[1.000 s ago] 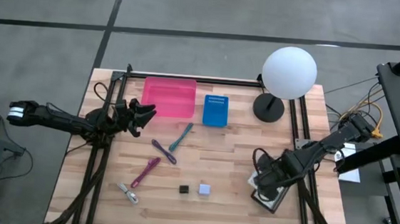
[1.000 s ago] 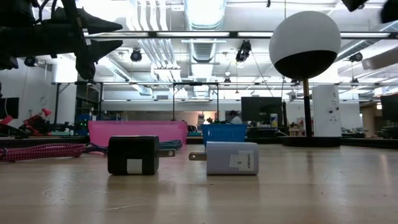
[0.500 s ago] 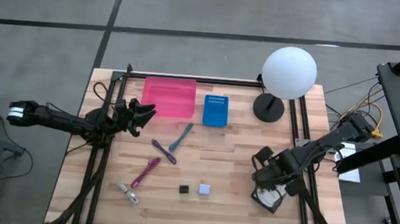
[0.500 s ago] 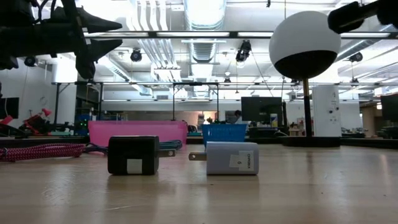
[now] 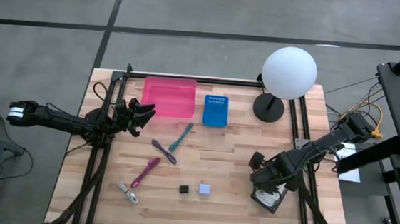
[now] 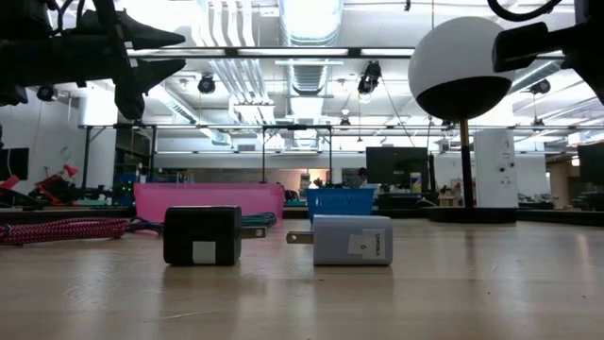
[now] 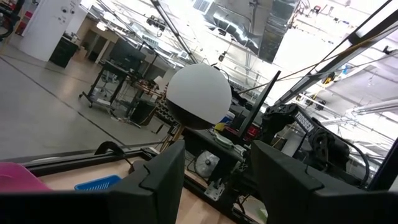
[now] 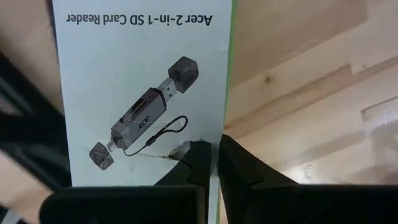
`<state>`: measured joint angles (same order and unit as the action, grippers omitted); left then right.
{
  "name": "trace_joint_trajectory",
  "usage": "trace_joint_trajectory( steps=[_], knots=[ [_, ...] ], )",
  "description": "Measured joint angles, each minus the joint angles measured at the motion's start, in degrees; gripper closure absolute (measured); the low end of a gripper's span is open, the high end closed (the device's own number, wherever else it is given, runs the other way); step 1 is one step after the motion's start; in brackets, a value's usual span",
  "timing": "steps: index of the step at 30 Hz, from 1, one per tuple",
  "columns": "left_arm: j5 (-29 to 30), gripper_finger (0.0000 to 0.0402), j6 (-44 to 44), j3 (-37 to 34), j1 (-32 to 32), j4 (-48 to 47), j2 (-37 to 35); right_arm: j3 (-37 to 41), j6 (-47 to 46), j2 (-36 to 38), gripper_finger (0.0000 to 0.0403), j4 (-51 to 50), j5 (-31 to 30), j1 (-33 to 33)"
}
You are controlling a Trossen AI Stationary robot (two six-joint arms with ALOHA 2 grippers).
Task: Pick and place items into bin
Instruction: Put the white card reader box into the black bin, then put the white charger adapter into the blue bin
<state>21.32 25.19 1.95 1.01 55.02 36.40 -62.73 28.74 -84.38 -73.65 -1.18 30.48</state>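
Two right fingers [image 8: 208, 163] pinch white card [image 8: 140, 93]; left fingers [image 7: 214, 180] part-open.

light: even, soft overhead in high view, faint shadows on table [image 5: 232, 157] | low view: ceiling lights [image 6: 311, 19] blown out at 12 o'clock, arms silhouetted | left wrist: glare toward 1 o'clock, fingers [image 7: 155, 180] dark, blurred | right wrist: card [image 8: 140, 93] print sharp, fingers soft

- I see a pink bin [image 5: 169, 97] beside a blue basket [image 5: 215, 110].
- My white card [image 8: 140, 87] carries black lettering and a grey reader picture.
- Black cube [image 5: 184, 189], lavender cube [image 5: 205, 189].
- Teal [image 5: 181, 137], purple [image 5: 163, 151] and magenta [image 5: 145, 171] cables.
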Motion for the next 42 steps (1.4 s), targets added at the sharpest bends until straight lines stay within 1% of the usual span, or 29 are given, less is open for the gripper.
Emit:
trace_joint_trajectory(
  steps=[5, 9, 16, 22, 35, 38, 42],
  knots=[
    [0.57, 0.0233, 0.00, 0.00, 0.00, -0.02, 0.50, 0.95, -1.52, -0.02, 0.0394, 3.37, 4.08, 0.02],
    [1.63, 0.0233, -0.02, 0.01, 0.00, -0.02, 0.71, 1.07, -3.00, -0.11, 0.0394, 5.00, 4.18, 0.02],
    [1.95, 0.0233, -0.02, 0.01, 0.00, -0.06, 0.71, 1.59, -2.81, -0.13, 0.0391, 5.90, 4.73, 0.02],
    [2.08, 0.0233, -0.02, 0.01, -0.02, -0.04, 0.69, 3.02, -3.02, -0.13, 0.0371, 6.43, 6.04, 0.00],
    [2.21, 0.0233, 0.00, 0.00, -0.01, -0.04, 0.69, 4.27, -3.47, -0.13, 0.0319, 6.43, 6.12, 0.00],
    [2.21, 0.0233, 0.00, 0.01, -0.02, -0.02, 0.66, 3.61, -6.46, -0.13, 0.0309, 6.30, 4.99, -0.02],
    [2.21, 0.0233, 0.03, 0.00, 0.00, -0.02, 0.69, 1.50, -16.24, 0.20, 0.0301, 6.85, 2.50, -0.94]
  ],
)
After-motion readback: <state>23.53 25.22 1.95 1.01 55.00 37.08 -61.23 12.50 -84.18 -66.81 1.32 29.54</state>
